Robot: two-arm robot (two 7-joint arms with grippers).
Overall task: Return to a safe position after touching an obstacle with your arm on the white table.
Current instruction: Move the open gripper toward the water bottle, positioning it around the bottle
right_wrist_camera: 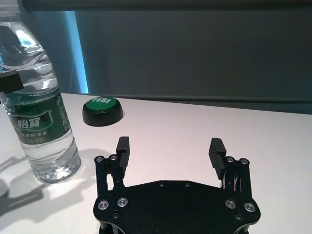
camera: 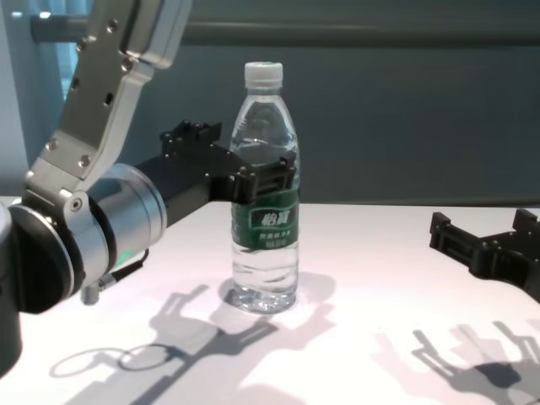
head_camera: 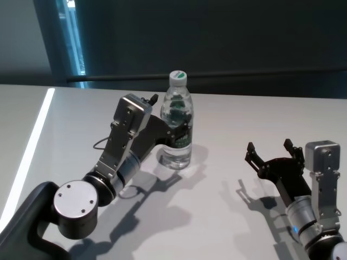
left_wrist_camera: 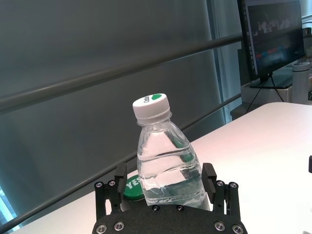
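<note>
Left gripper [camera: 228,173] fingers astride bottle [camera: 265,194] | right gripper [head_camera: 271,154] spread

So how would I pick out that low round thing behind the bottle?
On the white table, look just past the water bottle, toward the dark wall. There sits a button: a squat black base with a green domed top bearing white letters, far shorter than the bottle.

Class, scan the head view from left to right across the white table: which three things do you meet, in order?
Left gripper (open, its fingers either side of the bottle) → water bottle → right gripper, open and apart from the bottle.
</note>
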